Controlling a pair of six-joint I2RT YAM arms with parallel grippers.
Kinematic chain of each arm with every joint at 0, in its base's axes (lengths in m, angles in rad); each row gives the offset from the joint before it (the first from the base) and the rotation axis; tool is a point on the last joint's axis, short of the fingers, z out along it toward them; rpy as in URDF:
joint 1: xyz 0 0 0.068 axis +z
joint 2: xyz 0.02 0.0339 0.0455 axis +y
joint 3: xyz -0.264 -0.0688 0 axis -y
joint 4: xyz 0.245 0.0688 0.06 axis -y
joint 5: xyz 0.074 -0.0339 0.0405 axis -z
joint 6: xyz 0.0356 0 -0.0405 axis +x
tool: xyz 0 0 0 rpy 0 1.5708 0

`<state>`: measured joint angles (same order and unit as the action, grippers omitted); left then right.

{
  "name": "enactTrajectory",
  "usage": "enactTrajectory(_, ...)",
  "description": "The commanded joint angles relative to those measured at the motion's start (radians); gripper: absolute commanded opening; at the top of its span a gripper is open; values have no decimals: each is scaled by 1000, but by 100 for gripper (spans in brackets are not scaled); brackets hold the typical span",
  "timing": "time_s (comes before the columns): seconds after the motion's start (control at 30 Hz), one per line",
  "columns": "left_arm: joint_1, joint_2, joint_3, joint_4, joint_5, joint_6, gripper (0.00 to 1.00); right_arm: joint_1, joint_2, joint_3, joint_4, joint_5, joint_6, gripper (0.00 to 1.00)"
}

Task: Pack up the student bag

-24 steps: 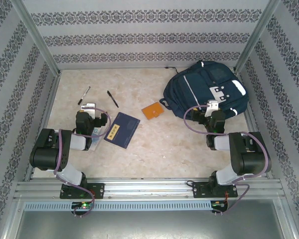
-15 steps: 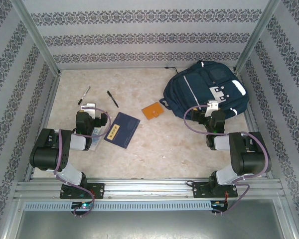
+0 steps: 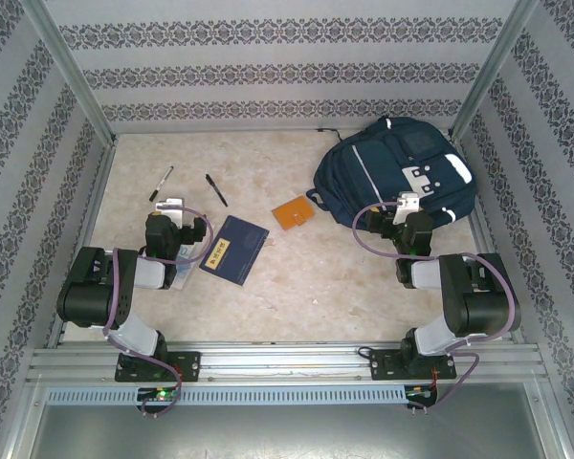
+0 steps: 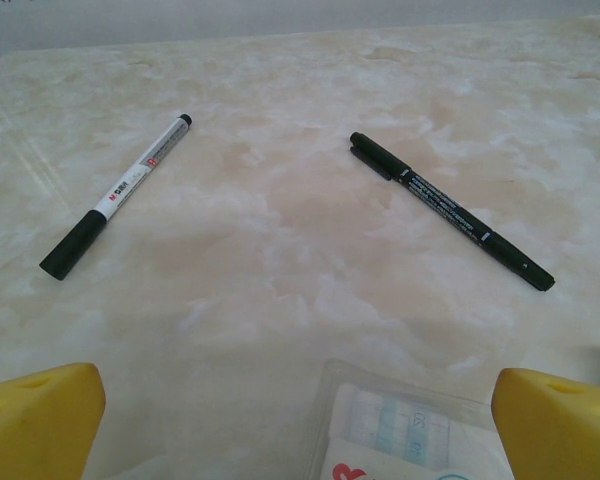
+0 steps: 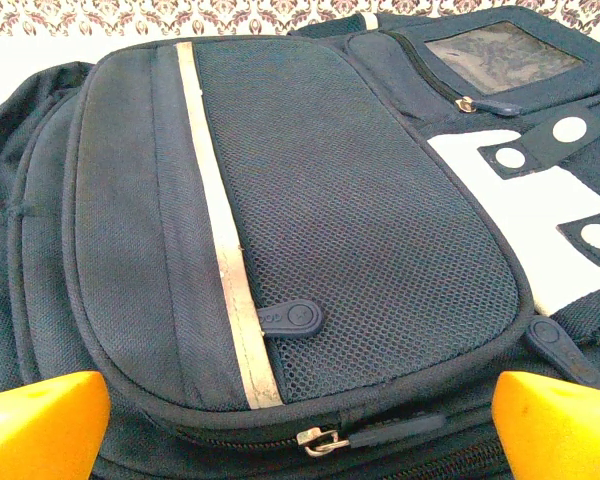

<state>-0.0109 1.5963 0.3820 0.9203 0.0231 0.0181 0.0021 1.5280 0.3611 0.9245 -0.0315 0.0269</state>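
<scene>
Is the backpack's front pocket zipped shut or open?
Shut: the backpack pocket's zipper line looks closed, no gap showing.

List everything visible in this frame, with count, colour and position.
student bag: one, navy with white stripes and patches, far right.
book: one, navy with a yellow label, left of centre.
flat orange item: one, orange, centre, between the book and the student bag.
marker: one, white barrel with black ends, far left.
pen: one, black, right of the marker.
clear packet: one, transparent with printed paper inside, near left.
table: one, beige marbled.
left claw: one, yellow tips, open, above the clear packet, facing the marker and pen.
right claw: one, yellow tips, open, at the student bag's near edge.
</scene>
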Motion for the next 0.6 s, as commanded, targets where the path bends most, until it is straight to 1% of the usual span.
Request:
enactTrajectory(0.0, 14, -4, 13, 15, 12, -11, 100, -2, 1, 16, 21, 10, 10, 98)
enactTrajectory(0.23, 14, -3, 11, 18, 13, -13, 100, -4, 0, 16, 20, 8, 12, 98)
enactTrajectory(0.37, 14, -4, -4, 48, -37, -28, 100, -4, 0, 15, 21, 19, 17, 98)
enactTrajectory(0.4, 14, -8, -17, 65, -4, -18, 100, -6, 0, 15, 20, 22, 18, 98)
enactTrajectory(0.43, 14, -15, -47, 117, 63, 4, 99, -5, -1, 15, 20, 35, 23, 98)
enactTrajectory(0.47, 14, -21, -67, 150, 70, 2, 100, -5, -4, 13, 22, 53, 29, 98)
enactTrajectory(0.53, 14, -69, -81, 147, 1, -19, 99, -4, -21, 8, 21, 117, 50, 98)
enactTrajectory(0.57, 14, -113, -75, 91, 4, -16, 100, -2, -49, -3, 13, 158, 59, 98)
